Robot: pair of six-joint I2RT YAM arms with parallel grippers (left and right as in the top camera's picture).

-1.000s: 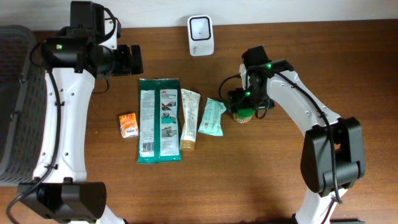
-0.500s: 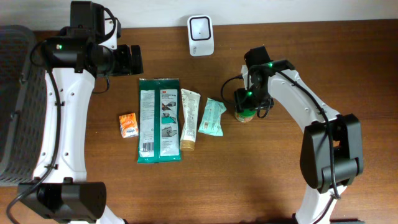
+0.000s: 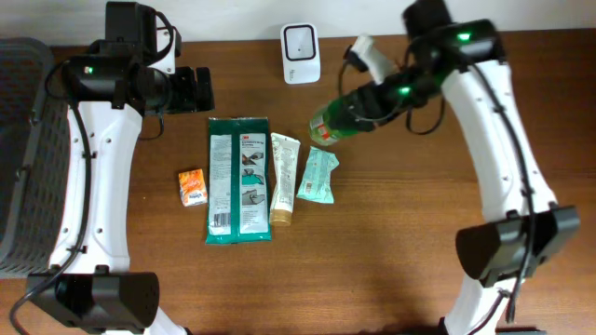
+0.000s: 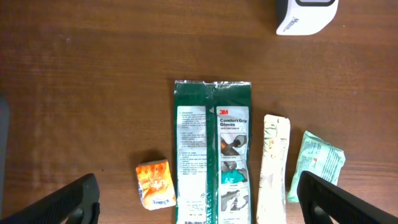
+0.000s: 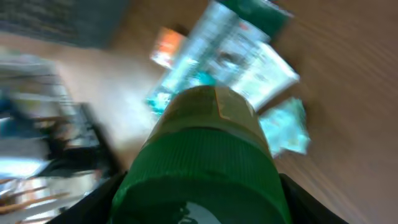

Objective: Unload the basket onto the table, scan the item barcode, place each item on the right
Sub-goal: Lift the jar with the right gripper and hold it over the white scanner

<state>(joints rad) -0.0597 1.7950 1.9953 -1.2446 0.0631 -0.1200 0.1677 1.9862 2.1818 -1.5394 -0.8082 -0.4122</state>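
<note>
Tabletop (image 3: 391,251) brown wood, grey basket (image 3: 19,158) at edge, right gripper (image 3: 354,109) clamping jar (image 3: 326,127), left gripper (image 3: 200,89) apart

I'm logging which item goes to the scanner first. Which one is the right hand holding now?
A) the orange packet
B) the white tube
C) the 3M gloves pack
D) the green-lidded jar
D: the right hand grips the green-lidded jar near the scanner, while the gloves pack, the tube and the orange packet lie on the table.
</note>
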